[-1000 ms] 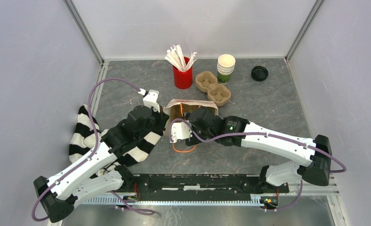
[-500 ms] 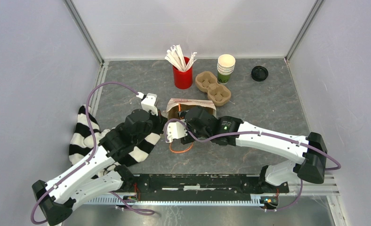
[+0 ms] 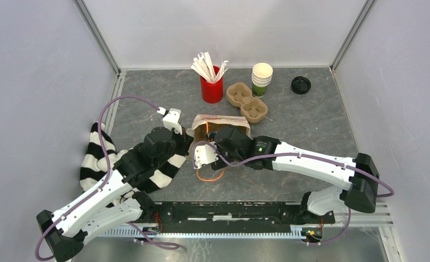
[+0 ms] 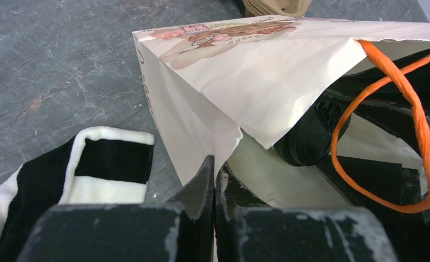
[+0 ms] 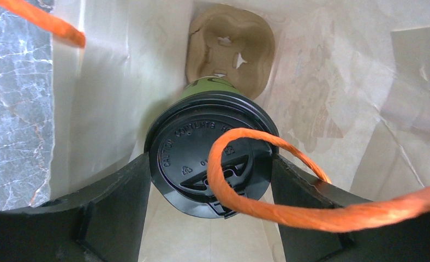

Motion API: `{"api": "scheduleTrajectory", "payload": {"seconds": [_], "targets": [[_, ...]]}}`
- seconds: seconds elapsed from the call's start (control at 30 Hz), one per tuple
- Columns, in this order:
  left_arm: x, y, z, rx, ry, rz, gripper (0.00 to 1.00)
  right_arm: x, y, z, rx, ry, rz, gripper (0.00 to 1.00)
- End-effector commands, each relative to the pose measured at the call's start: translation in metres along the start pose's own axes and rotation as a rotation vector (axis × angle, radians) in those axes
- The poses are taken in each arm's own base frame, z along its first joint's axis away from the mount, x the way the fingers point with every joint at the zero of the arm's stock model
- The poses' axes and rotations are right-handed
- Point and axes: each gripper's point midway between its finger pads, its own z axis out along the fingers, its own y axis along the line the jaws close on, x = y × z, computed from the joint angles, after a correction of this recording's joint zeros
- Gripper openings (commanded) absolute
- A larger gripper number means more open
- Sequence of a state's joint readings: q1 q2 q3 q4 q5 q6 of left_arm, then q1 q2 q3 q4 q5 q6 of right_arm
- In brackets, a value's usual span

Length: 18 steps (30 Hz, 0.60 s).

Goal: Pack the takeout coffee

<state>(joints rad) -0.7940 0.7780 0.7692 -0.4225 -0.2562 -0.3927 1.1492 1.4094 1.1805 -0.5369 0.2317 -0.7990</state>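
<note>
The takeout coffee [image 5: 202,158], a green cup under a black lid, lies inside the white paper bag [image 3: 224,120], lid toward the opening. Behind it in the bag sits a cardboard cup carrier [image 5: 229,43]. My right gripper [image 5: 210,164] reaches into the bag, and its fingers press on both sides of the lid. An orange bag handle [image 5: 289,213] loops across the lid. My left gripper [image 4: 215,169] is shut on the bag's [image 4: 245,71] torn paper edge at the opening. The lid [image 4: 311,134] also shows in the left wrist view.
A black-and-white striped cloth [image 3: 98,158] lies under my left arm. At the back stand a red cup of wrapped sticks [image 3: 211,87], a second cardboard carrier [image 3: 247,102], a stack of lidless green cups [image 3: 261,79] and a lone black lid [image 3: 300,84].
My right arm has barely moved at the bag's mouth. My left arm has stayed almost still with the bag's edge.
</note>
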Motion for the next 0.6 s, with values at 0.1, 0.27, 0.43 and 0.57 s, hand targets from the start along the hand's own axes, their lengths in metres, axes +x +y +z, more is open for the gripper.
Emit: {"api": "scheduleTrajectory", "payload": {"seconds": [0.1,0.27,0.43,0.57], "targets": [[-0.002,-0.003,-0.003,0.023,-0.005,0.037,0.02,-0.014,-0.008,0.016,0.038,-0.046,0.027,0.29],[-0.003,-0.005,-0.004,0.034,-0.004,0.036,0.02,-0.006,-0.01,0.039,0.091,-0.004,0.027,0.3],[-0.003,-0.005,-0.003,0.03,-0.001,0.039,0.02,-0.01,-0.008,0.045,0.067,-0.016,0.036,0.29],[-0.002,-0.001,-0.004,0.016,-0.001,0.037,0.02,-0.01,-0.011,0.031,0.055,-0.015,0.037,0.29]]}}
